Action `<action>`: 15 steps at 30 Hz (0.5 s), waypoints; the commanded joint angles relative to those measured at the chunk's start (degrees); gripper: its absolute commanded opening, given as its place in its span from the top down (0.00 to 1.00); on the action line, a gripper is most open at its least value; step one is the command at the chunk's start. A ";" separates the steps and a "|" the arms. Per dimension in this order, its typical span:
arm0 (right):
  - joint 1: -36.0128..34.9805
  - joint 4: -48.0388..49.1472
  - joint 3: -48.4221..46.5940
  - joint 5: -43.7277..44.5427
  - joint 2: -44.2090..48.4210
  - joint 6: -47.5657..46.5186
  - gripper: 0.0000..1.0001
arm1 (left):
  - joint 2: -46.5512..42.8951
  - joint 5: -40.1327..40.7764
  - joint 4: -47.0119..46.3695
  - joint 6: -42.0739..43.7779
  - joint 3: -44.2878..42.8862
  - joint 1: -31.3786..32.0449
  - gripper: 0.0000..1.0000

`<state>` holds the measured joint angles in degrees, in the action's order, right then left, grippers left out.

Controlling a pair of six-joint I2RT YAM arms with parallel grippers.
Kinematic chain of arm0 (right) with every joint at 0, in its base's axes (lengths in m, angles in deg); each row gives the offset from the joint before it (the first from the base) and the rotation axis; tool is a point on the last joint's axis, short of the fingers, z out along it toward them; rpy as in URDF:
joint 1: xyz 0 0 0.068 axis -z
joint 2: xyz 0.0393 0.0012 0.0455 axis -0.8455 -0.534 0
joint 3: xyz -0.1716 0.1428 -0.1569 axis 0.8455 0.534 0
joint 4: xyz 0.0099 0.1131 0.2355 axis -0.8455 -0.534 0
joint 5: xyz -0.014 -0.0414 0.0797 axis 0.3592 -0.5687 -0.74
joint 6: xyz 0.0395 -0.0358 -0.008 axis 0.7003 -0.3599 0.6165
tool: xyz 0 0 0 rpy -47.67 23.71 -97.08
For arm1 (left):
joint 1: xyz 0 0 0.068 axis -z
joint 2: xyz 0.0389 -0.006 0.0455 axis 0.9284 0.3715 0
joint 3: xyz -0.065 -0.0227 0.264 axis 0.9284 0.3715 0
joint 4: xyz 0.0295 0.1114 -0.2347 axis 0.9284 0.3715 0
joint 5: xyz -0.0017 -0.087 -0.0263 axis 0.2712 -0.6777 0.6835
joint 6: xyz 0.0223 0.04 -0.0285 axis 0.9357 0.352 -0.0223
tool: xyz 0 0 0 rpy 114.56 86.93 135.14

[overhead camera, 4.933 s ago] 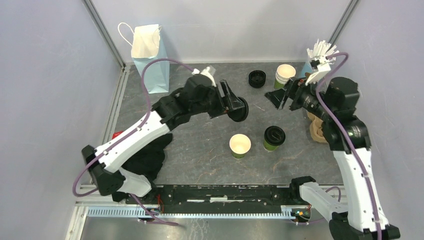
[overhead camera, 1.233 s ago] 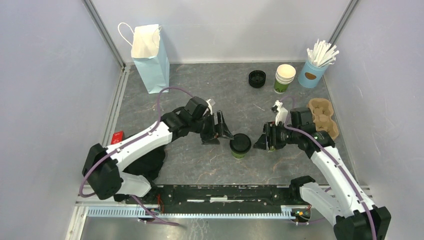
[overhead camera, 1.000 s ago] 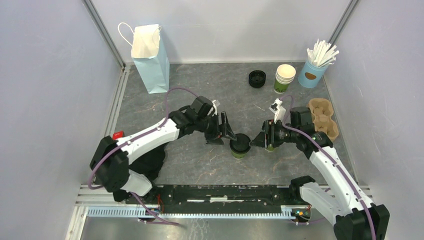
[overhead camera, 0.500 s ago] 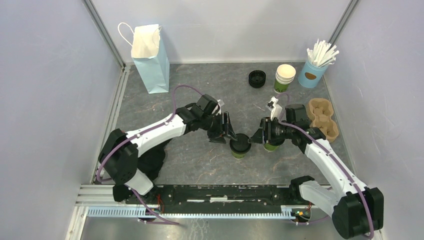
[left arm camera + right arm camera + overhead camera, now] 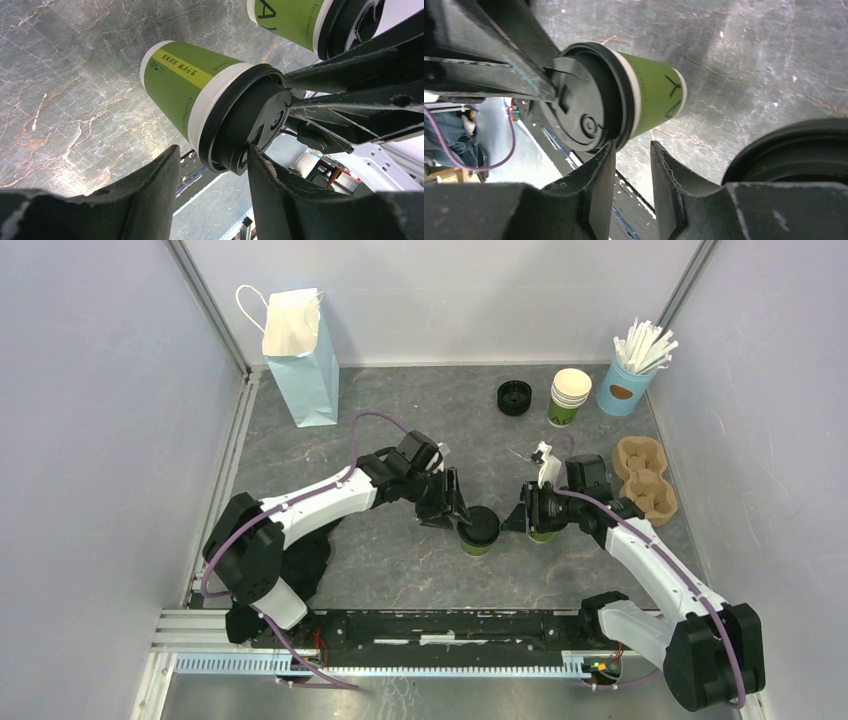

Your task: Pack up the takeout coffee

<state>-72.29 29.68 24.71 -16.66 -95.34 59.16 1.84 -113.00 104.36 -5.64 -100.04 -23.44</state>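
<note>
At table centre, we find the first lidded cup upright, at four o'clock from the left gripper, whose jaws stand parted astride its lid. Right gripper, narrowly parted and empty, flanks it at three o'clock, the second cup just beyond.

The dark grey, veined table fills the middle of the top view. A pale blue paper bag stands at its upper left. A stack of black lids, a stack of lidless cups and a blue tub of white sticks stand at the upper right. A cardboard cup carrier lies at the right edge. At centre stand a lidded green cup and, near it, a second lidded cup. A black cloth lies lower left.
</note>
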 commanded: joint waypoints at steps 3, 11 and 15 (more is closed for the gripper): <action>-0.60 1.18 2.70 5.28 -1.09 -3.05 0.64 | 0.56 1.33 0.43 2.19 1.45 0.03 0.46; -1.04 -2.28 -1.81 5.42 -0.59 -4.93 0.62 | -1.29 2.36 -0.58 2.16 5.07 0.05 0.48; -1.04 -3.19 -4.96 2.53 0.57 -3.99 0.59 | -3.19 2.02 0.14 1.68 0.41 0.07 0.39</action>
<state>-73.12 26.67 24.84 -12.09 -96.59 55.93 0.57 -113.20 100.69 -5.68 -96.77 -23.48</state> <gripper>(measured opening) 0.402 0.577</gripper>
